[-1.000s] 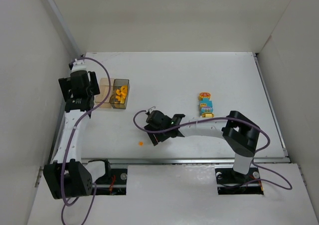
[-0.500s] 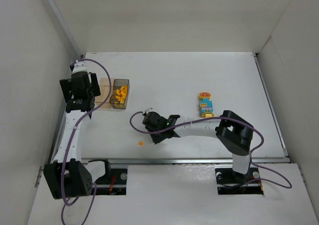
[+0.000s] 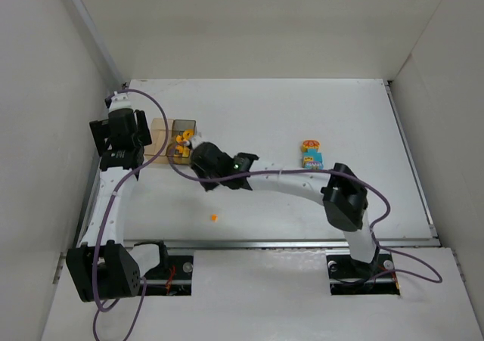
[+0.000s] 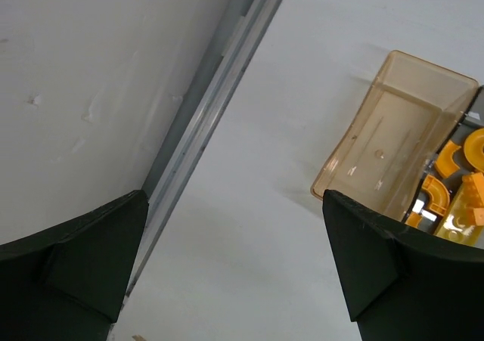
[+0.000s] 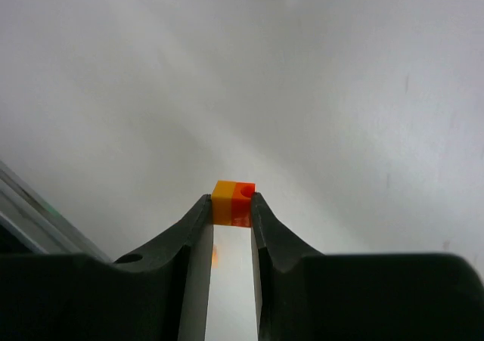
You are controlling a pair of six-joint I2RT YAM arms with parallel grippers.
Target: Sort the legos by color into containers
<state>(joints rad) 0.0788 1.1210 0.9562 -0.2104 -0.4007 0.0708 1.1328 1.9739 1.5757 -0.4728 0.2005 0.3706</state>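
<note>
Orange plastic sits pinched at the very tips of the right gripper (image 5: 231,206): a small orange brick (image 5: 233,193), lighter on one half and redder on the other, with the two fingers drawn in close against its sides. Behind it the wrist view shows blurred white table (image 5: 340,91), a small orange piece and the metal rail.

From above, that gripper hangs just beside the near right corner of the dark grey box (image 3: 181,138). Its wrist covers part of that corner, so I cannot tell whether the brick is over the box or just outside it. The dark grey box holds several orange pieces (image 4: 454,197), some curved and some blocky. The tan-clear box (image 4: 393,137) is joined to its left side.

The left gripper (image 4: 234,265) hovers to the left of the tan-clear box, near the wall (image 4: 91,69) and the metal rail (image 4: 212,99). Its jaws are spread wide with nothing between them.

One loose orange piece (image 3: 214,217) lies on the table toward the near edge, well apart from the boxes. A stack of bricks (image 3: 311,155), orange-red and yellow above cyan, stands off to the right. The right arm (image 3: 302,186) stretches across the table between its base and the boxes, passing right against the near end of that stack in the overhead view
</note>
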